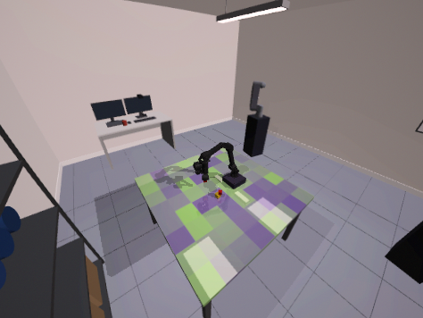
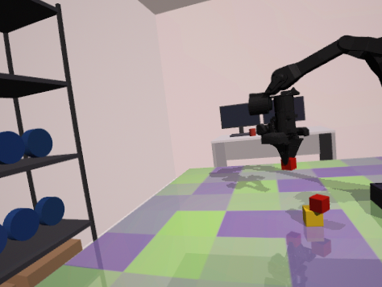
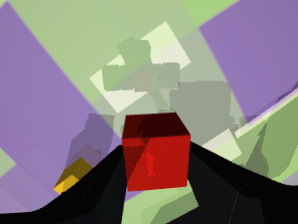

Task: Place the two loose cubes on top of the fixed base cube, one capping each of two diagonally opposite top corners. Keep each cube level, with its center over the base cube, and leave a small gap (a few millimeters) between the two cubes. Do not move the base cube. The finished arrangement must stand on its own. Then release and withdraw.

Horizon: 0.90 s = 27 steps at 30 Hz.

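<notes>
The black parallel-jaw gripper (image 2: 288, 158) pinches a small red cube (image 3: 156, 151) between its fingertips, held in the air above the checkered green-and-purple table (image 2: 193, 226). Well apart from it, another red cube (image 2: 319, 203) already caps one top corner of the yellow base cube (image 2: 312, 218). Judging by this, about half the task is done: the carried cube has yet to be set on the opposite corner and released.

We are seeing the checkered table (image 2: 193, 226) carrying a yellow base cube (image 2: 313, 218), below the pincer (image 2: 288, 158).

Two red cubes (image 2: 288, 163) (image 2: 319, 203), one yellow base cube (image 2: 313, 218)
</notes>
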Motion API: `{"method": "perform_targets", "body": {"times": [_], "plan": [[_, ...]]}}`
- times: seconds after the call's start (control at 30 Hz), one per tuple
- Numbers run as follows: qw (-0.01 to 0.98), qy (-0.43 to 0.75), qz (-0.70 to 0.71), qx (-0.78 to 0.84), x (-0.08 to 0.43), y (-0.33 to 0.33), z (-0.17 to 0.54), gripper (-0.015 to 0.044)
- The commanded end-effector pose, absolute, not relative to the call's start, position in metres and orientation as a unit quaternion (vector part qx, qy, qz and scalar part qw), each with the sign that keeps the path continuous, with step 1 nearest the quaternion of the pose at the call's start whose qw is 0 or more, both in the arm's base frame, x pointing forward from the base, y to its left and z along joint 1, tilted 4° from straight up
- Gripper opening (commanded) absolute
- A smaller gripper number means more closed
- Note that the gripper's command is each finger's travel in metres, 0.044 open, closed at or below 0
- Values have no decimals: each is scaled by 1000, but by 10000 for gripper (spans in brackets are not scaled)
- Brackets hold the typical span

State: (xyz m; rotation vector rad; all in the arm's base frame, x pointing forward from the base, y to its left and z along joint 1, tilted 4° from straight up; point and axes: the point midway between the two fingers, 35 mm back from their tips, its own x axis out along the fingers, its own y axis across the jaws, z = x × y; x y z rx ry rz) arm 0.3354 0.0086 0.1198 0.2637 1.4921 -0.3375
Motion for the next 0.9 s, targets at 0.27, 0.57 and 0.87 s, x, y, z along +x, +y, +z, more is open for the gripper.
{"method": "perform_targets", "body": {"times": [0.27,0.57,0.87], "plan": [[710,670,-168,137,327,45,115,105],[706,668,-179,152,318,73,113,105],[703,665,-190,165,308,99,110,105]]}}
